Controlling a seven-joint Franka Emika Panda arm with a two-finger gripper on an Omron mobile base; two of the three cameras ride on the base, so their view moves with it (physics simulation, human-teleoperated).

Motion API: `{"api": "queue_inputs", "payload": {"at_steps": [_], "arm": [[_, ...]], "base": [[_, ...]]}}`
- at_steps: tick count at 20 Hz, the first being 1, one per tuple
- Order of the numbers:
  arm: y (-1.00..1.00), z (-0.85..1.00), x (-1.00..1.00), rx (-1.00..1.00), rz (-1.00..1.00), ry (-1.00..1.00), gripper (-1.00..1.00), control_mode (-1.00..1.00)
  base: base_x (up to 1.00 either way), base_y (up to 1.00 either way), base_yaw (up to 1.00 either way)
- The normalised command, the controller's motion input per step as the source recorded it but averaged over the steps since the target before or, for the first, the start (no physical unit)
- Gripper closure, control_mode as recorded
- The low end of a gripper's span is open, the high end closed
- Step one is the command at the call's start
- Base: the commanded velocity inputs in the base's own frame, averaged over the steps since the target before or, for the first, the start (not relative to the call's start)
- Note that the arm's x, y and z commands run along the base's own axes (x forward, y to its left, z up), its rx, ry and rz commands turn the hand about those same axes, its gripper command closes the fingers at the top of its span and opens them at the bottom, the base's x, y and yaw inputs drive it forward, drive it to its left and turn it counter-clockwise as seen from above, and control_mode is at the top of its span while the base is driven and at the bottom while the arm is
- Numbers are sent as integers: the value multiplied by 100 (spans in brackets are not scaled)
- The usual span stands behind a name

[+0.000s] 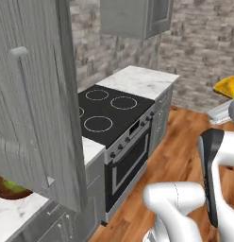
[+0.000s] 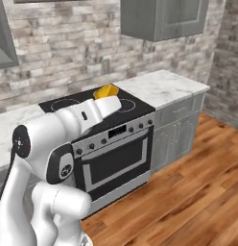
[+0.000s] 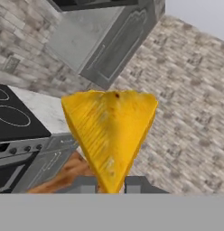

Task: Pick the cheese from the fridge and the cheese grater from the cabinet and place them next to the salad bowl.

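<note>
My gripper (image 3: pixel 110 184) is shut on the cheese (image 3: pixel 109 131), a yellow-orange wedge held by its narrow tip with the wide end pointing away from the hand. The right base view shows the cheese (image 2: pixel 106 91) sticking up from the hand in front of the stove. At the right edge of the left base view the cheese (image 1: pixel 226 87) is held high above the floor. A grey wood-grain cabinet door (image 1: pixel 38 118) hangs open at the left. Below it, a slice of the brown salad bowl (image 1: pixel 10 190) with green leaves peeks out on the counter. The fridge and the cheese grater are out of view.
A black stove top (image 1: pixel 109 113) with an oven below sits between marble counters (image 1: pixel 137 80). A grey wall cabinet (image 2: pixel 159 19) hangs on the brick wall above. Wooden floor (image 2: pixel 188 192) stretches open to the right of the oven.
</note>
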Motion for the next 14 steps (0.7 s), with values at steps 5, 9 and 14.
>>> {"api": "queue_inputs", "payload": {"at_steps": [5,9,14], "arm": [[0,0,0,0,0,0,100,100],[0,0,0,0,0,0,100,100],[0,0,0,0,0,0,100,100]], "base": [[100,-5,8],[49,0,18],[2,0,31]]}}
